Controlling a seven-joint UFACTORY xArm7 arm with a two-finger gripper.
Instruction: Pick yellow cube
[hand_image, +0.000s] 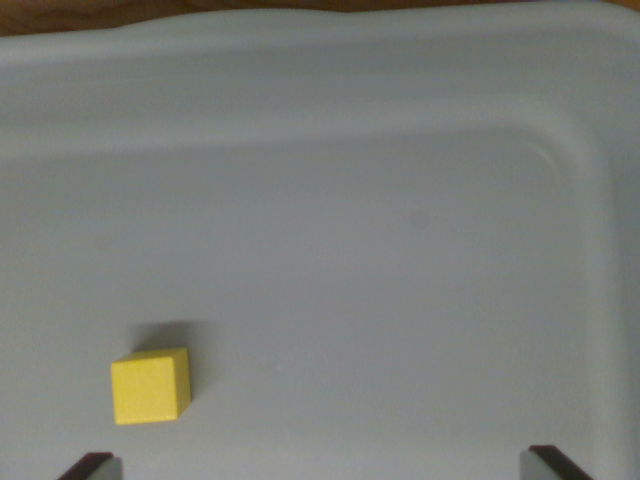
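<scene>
Pale grey tray (330, 90), wooden surface (120, 12) behind.

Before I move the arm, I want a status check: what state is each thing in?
Yellow cube: flat on the tray floor, not gripped, near the wrist view's left fingertip.
White tray: upright, holding only the cube.
Gripper: open, fingertips wide apart, holding nothing.

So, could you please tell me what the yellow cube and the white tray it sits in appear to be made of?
The yellow cube looks like painted wood or solid plastic: flat, matte, evenly coloured faces with crisp edges; the blur leaves it open. The white tray looks like moulded plastic: smooth, faintly glossy, with rounded corners and a raised rim.
</scene>
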